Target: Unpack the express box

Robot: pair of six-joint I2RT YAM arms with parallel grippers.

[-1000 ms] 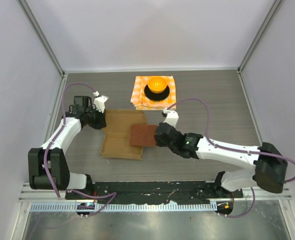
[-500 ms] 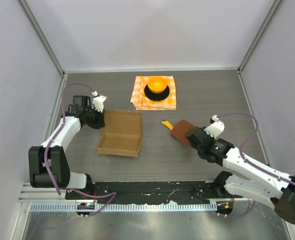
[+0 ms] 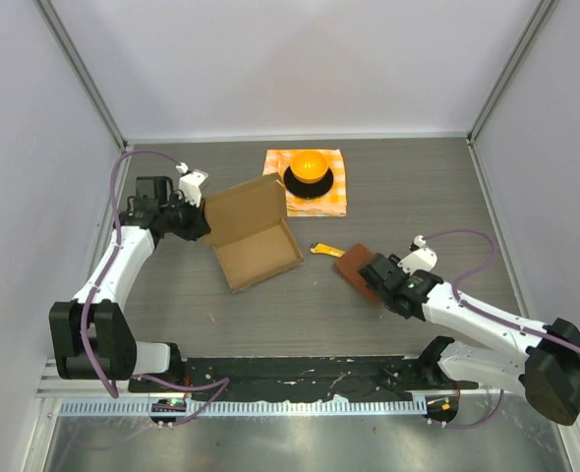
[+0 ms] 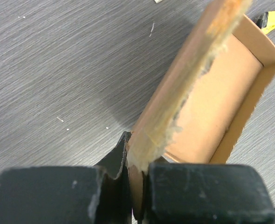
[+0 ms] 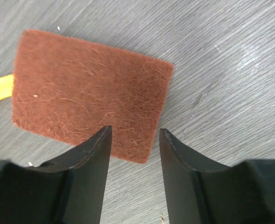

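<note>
The express box [image 3: 259, 234] is a shallow brown cardboard mailer, open and turned askew left of centre. My left gripper [image 3: 203, 219] is shut on its left edge. In the left wrist view the fingers [image 4: 135, 161] pinch the torn cardboard wall, and the box [image 4: 207, 107] hangs tilted above its shadow. A reddish-brown fibrous slab [image 3: 357, 264] lies flat on the table to the right. My right gripper [image 3: 377, 275] stands open at its near corner. In the right wrist view the slab [image 5: 91, 88] lies free, with one corner between the parted fingers [image 5: 134, 135].
An orange-checkered cloth [image 3: 335, 197] lies at the back centre and carries a black dish with an orange dome [image 3: 309, 164]. A small yellow piece [image 3: 321, 248] lies between the box and the slab. White walls close off the back and both sides.
My right gripper carried the slab out of the box to the right, set it on the table and opened. My left gripper swung the box up and towards the back.
</note>
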